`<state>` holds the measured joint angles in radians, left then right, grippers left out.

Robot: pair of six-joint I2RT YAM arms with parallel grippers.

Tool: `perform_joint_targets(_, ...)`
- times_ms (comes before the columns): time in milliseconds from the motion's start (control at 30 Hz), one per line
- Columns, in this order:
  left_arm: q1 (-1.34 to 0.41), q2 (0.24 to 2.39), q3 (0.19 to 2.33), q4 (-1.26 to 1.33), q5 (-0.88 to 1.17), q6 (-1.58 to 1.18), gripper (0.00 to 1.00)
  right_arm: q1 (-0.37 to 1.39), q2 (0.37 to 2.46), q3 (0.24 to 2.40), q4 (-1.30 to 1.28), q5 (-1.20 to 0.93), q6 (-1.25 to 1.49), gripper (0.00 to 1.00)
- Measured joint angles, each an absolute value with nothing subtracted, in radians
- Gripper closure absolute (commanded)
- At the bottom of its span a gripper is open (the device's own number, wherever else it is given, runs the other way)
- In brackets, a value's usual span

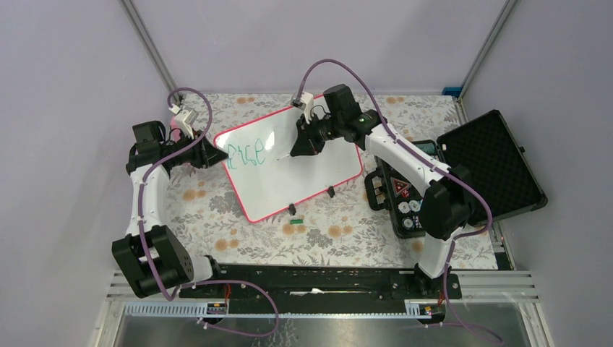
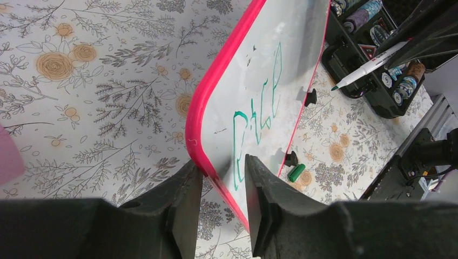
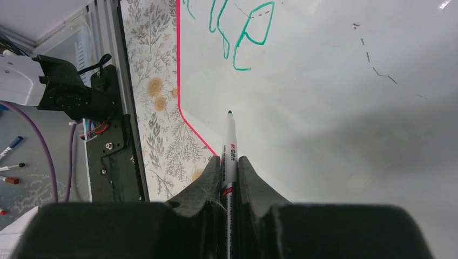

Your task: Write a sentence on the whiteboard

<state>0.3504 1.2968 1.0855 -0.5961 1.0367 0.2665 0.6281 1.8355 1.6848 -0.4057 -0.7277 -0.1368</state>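
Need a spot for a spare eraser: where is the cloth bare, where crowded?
Barest: floral cloth between the whiteboard and the black rail, bar one green cap. A narrower strip lies behind the board. Crowded: the right side, filled by the open black case; the left pincer clamps the board's left edge, the right pincer holds a marker above it.

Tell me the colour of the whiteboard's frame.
The whiteboard frame is bright pink-red, clearest in the left wrist view.
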Motion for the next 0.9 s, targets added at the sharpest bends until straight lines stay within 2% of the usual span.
perform_joint_targets(533,0.35,1.306,1.085,-0.597,1.048,0.257,0.88,0.65,1.874,1.732,-0.368,-0.715,-0.089,1.0)
perform_joint_targets(700,0.35,1.306,1.085,-0.598,1.049,0.254,1.0,0.673,1.881,1.732,-0.368,-0.68,-0.105,1.0)
perform_joint_targets(900,0.35,1.307,1.085,-0.601,1.047,0.253,1.0,0.683,1.887,1.732,-0.368,-0.613,-0.12,1.0)
